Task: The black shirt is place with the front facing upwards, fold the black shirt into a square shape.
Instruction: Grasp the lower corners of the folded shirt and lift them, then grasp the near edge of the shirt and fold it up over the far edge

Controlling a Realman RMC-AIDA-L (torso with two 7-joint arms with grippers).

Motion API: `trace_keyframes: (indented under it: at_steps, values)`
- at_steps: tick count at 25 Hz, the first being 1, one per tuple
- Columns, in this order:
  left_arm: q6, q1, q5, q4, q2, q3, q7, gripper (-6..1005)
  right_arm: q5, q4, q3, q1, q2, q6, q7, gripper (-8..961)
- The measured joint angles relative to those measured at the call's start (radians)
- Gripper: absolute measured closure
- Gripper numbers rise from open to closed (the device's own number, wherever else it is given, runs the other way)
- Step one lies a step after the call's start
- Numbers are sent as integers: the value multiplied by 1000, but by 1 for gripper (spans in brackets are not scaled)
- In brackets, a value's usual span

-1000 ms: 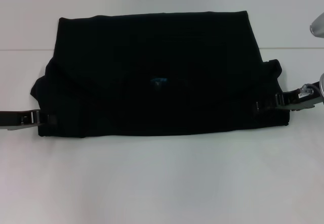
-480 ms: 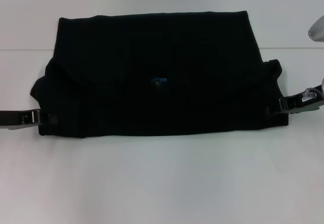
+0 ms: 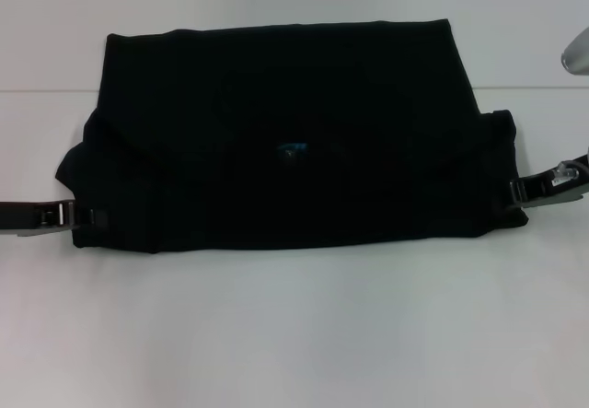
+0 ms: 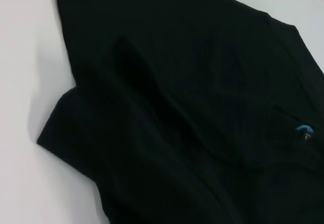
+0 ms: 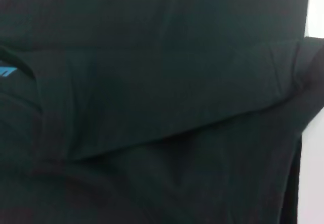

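The black shirt lies folded into a wide band on the white table. Its small blue neck label shows near the middle, and the white lettering is hidden. My left gripper lies low on the table at the shirt's near left corner. My right gripper lies low at the shirt's right edge. The left wrist view shows the shirt with a raised crease and the label. The right wrist view is filled by the shirt, with the label at one edge.
A sleeve bulges out on the shirt's left side. A grey metal part shows at the far right edge. Bare white table lies in front of the shirt and behind it.
My right gripper has gone from wide open to mostly closed at the shirt's right edge. The shirt's near right corner has bunched up slightly. The left gripper has barely moved.
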Motion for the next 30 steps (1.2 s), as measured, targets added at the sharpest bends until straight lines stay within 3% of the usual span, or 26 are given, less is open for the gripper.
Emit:
trace_keyframes:
  at_steps: [5, 9, 12, 13, 20, 25, 30]
  values:
    - [107, -8, 6, 2, 38, 1, -5, 972, 3, -31, 9, -6, -20, -105, -22, 804]
    - [239, -11, 27, 8, 77, -3, -17, 973, 3, -106, 11, -40, -43, -266, -38, 859]
    - [342, -12, 82, 34, 92, -7, -37, 973, 3, -149, 27, -70, -67, -392, -66, 859]
    - [363, -12, 93, 38, 94, -8, -38, 973, 3, -160, 63, -91, -84, -481, -103, 859]
    - [613, -24, 263, 54, 101, -10, 8, 973, 0, -153, 128, -150, -121, -702, -260, 859]
    - [708, -38, 340, 57, 99, 20, 46, 973, -17, -150, 118, -178, -122, -806, -354, 859]
    - [772, -55, 380, 64, 92, 67, 100, 973, -57, -145, 120, -177, -112, -826, -381, 858]
